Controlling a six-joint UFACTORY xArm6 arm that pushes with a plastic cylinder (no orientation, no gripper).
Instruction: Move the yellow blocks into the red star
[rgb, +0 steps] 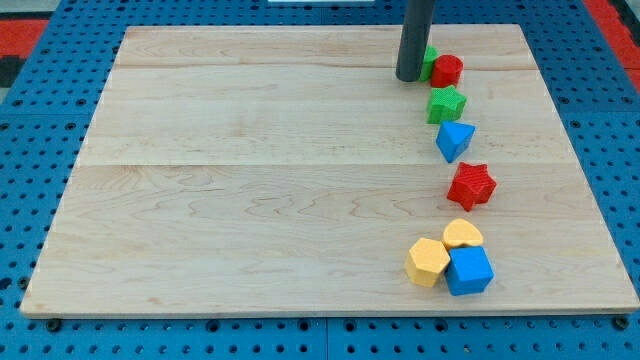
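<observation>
On the pale wooden worktop (250, 180), both yellow blocks (428, 262) (462, 234) sit just below the red star (471, 185), untouched, while my tip (408, 77), having no jaws to open or close, stands far up by the green block (429, 62).

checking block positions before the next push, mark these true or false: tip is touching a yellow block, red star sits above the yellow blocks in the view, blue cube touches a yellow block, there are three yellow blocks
1. My tip touches a yellow block: false, it is at the view's top beside a green block.
2. The red star sits above the yellow blocks in the view: true.
3. The blue cube touches a yellow block: true, it adjoins the yellow hexagon and the yellow half-round block.
4. There are three yellow blocks: false, two.
</observation>
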